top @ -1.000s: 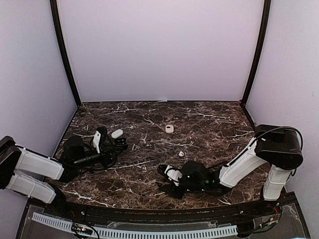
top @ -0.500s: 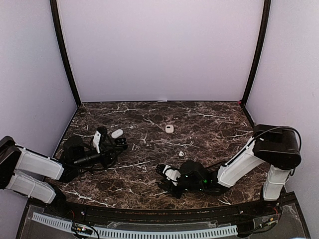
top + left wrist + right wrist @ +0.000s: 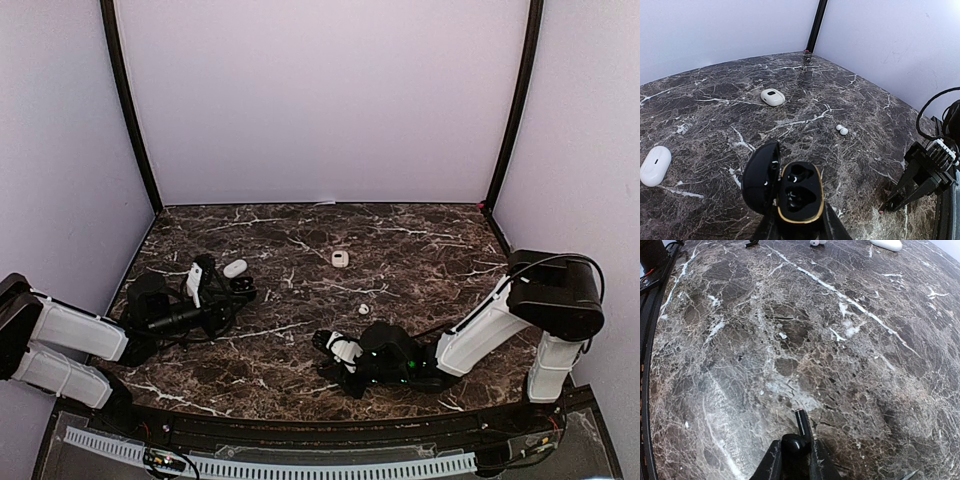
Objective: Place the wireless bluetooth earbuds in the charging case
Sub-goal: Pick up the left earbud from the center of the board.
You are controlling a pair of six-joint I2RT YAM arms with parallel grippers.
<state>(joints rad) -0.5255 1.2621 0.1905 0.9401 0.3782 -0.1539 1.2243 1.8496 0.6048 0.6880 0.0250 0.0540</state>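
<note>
A black charging case (image 3: pixel 799 192) with a gold rim and its lid swung open to the left is held upright, with my left gripper (image 3: pixel 797 225) shut on it. Both of its wells look empty. In the top view it sits at the left (image 3: pixel 238 290). My right gripper (image 3: pixel 794 452) is low over the marble near the front middle (image 3: pixel 327 356), shut on a small black earbud (image 3: pixel 801 432) whose stem points forward. Two tiny white earbuds (image 3: pixel 841 129) lie together mid-table (image 3: pixel 363 309).
One white case (image 3: pixel 772 96) lies toward the back middle (image 3: pixel 341 258). Another white case (image 3: pixel 655 165) lies just behind the left gripper (image 3: pixel 235 268). Walls enclose the dark marble table (image 3: pixel 420 250) on three sides.
The right gripper's jaws have closed in on the black earbud, and that arm has edged slightly to the left. The left arm and its case have not moved.
</note>
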